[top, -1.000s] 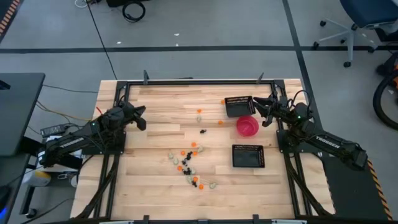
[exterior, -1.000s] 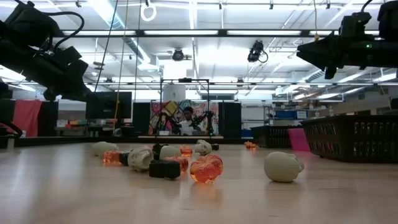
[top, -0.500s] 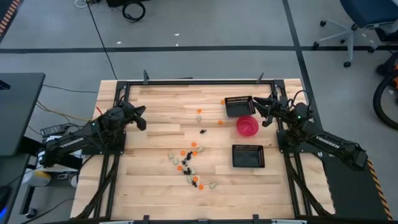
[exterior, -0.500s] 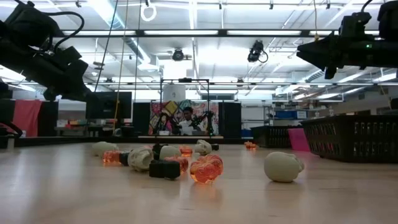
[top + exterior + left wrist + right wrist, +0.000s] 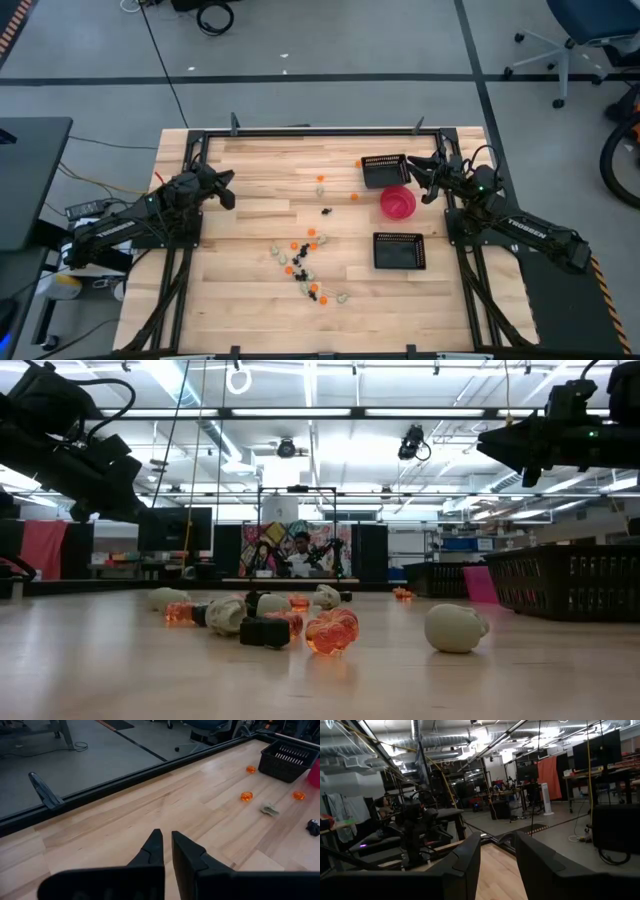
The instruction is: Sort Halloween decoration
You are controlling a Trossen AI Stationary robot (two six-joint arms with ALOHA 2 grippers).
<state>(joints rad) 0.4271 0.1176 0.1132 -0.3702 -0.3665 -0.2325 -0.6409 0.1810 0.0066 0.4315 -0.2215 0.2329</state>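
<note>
Sorting hasn't begun, I think. My left claw (image 5: 228,190) is closed and empty; my right claw (image 5: 417,181) is half open, empty. The Halloween decoration (image 5: 305,262) lies scattered mid-surface. Next, reach down for one.

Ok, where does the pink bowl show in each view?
High view: pink bowl, right of centre.
Low view: a pink sliver at right, between the trays.
Left wrist view: cut off at the right edge.
Right wrist view: not in it.
Shared landmark: the black mesh tray beside it.
</note>
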